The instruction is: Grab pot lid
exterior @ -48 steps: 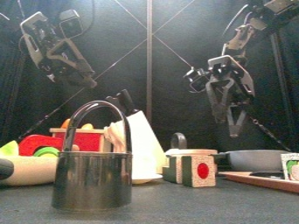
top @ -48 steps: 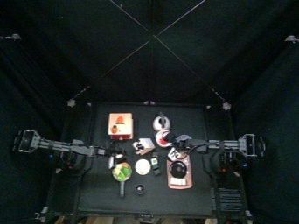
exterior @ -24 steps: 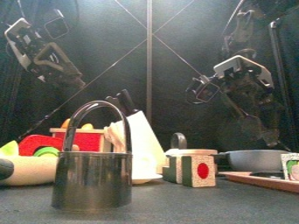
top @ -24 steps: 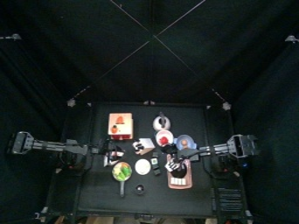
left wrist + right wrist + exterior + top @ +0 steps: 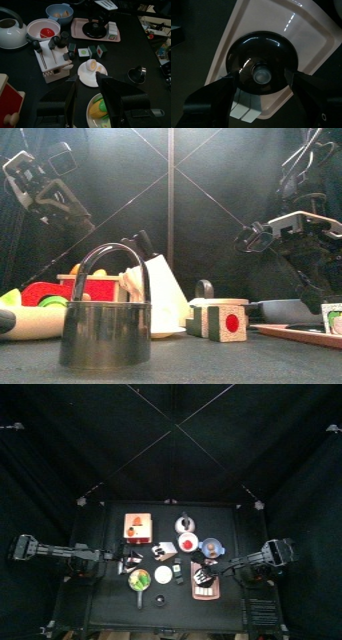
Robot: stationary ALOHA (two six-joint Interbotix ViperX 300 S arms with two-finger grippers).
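The black pot lid (image 5: 261, 60) with its round knob lies on a pink tray (image 5: 308, 25). My right gripper (image 5: 264, 92) is open, just above the lid, with one jaw on either side of it. In the top view the right gripper (image 5: 207, 572) is over the pink tray (image 5: 203, 593) at the table's front right. The left wrist view shows the lid (image 5: 97, 28) on the tray from afar. My left gripper (image 5: 87, 100) is open and empty, held above the table's left side (image 5: 127, 562).
A kettle (image 5: 10, 30), a white bowl with red inside (image 5: 43, 27), a blue bowl (image 5: 60, 10), a knife block (image 5: 53, 60), small cubes (image 5: 90, 51), a white plate (image 5: 91, 70) and a metal pot (image 5: 107, 323) crowd the table. A red box (image 5: 136, 526) stands at the back left.
My right gripper has come down and moved over the pink tray, ending around the lid. The left arm has barely moved.
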